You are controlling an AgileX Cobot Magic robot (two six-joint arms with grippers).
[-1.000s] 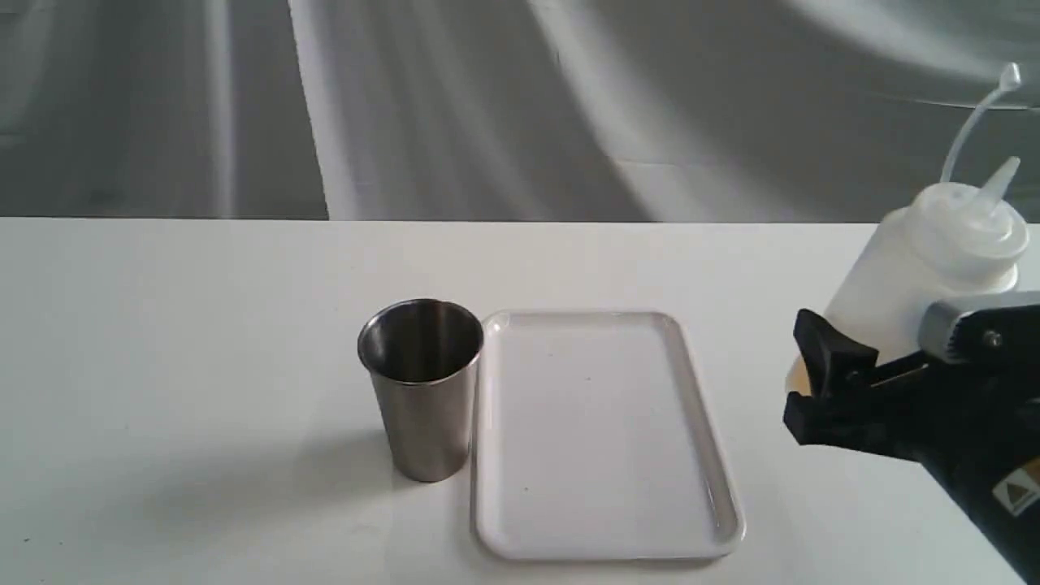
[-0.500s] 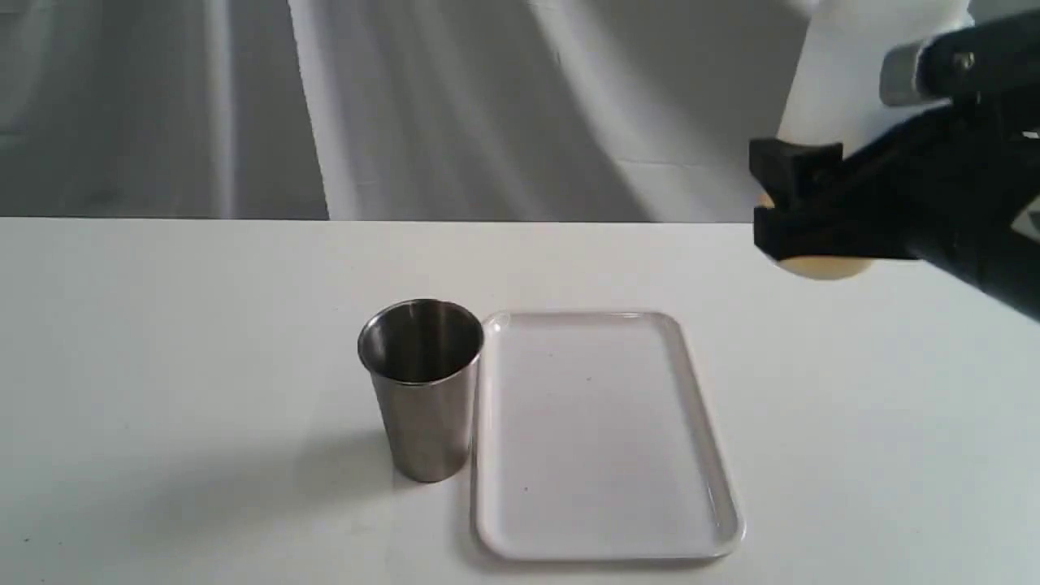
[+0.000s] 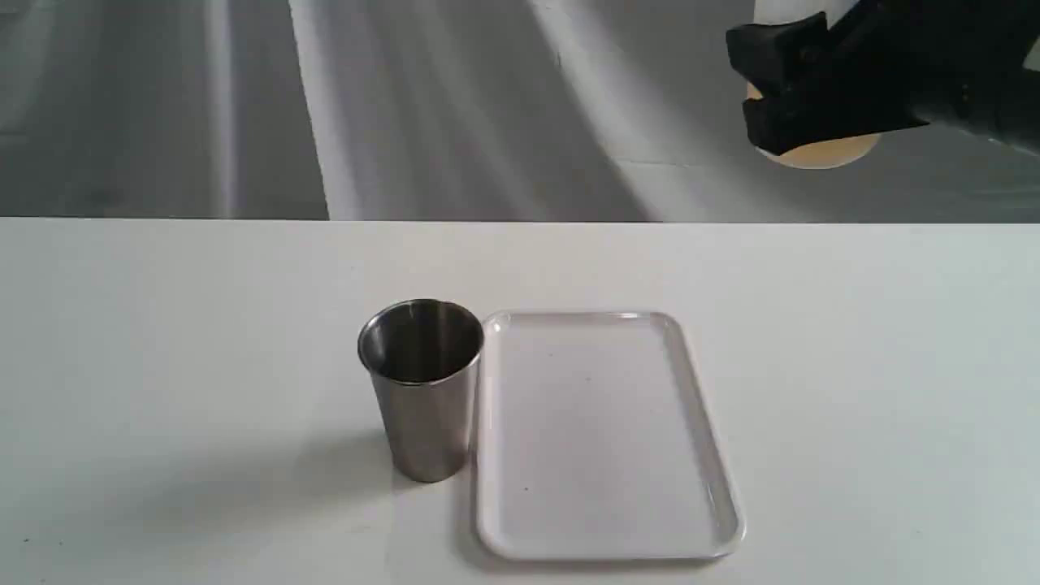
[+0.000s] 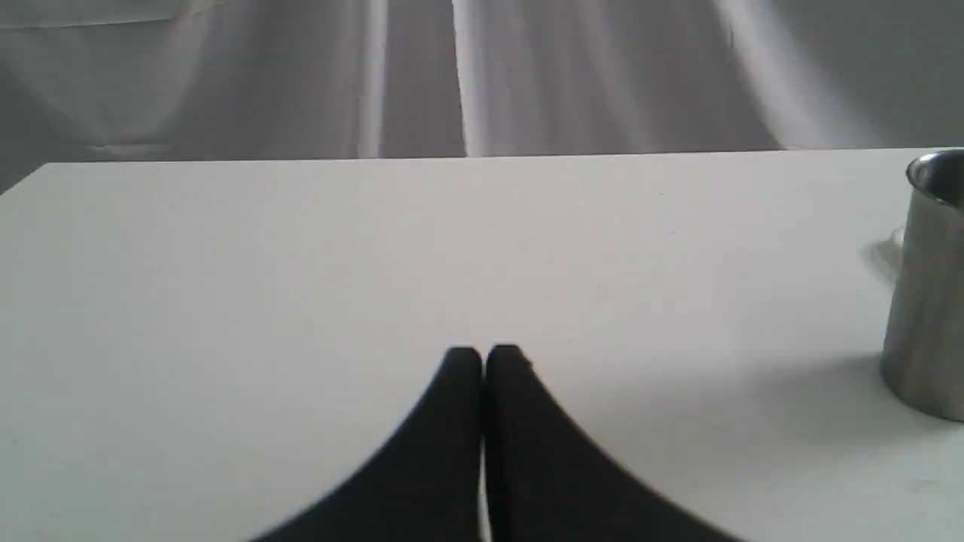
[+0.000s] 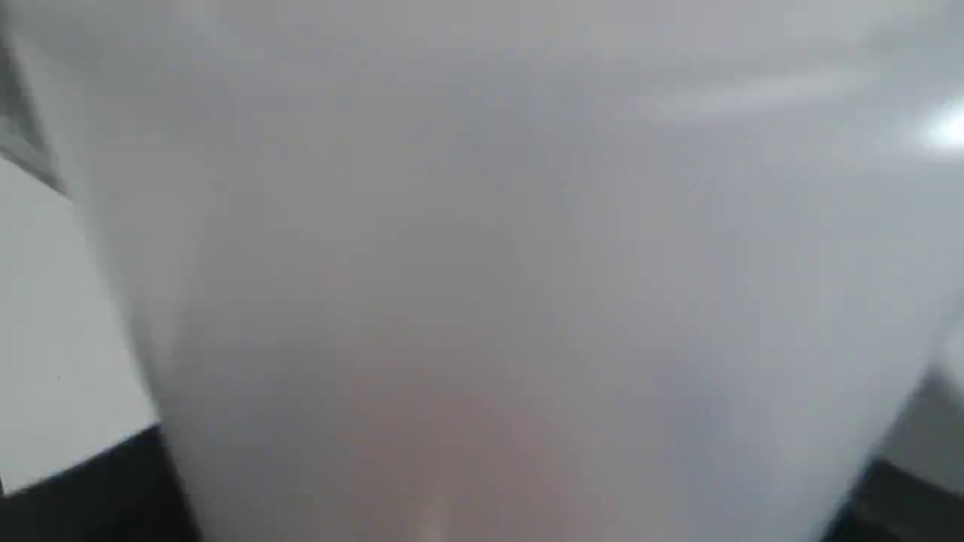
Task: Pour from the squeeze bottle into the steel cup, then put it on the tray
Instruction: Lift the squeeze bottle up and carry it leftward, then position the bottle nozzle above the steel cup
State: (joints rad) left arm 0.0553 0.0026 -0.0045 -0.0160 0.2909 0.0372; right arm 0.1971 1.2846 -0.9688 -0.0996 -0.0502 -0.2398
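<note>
The steel cup (image 3: 422, 388) stands upright on the white table, touching the left edge of the white tray (image 3: 603, 435). High at the top right, my right gripper (image 3: 784, 81) is shut on the squeeze bottle (image 3: 816, 150); only its amber-tinted base shows below the black fingers, the nozzle is out of frame. In the right wrist view the bottle's whitish wall (image 5: 497, 263) fills the picture. My left gripper (image 4: 483, 360) is shut and empty, low over the table, with the cup (image 4: 930, 286) off to one side of it.
The white table (image 3: 162, 325) ends at a far edge in front of grey draped cloth (image 3: 447, 106). The tray holds nothing.
My right gripper has lifted the squeeze bottle from well above the table up to the top of the view and carried it slightly left. Cup, tray and left gripper stayed still.
</note>
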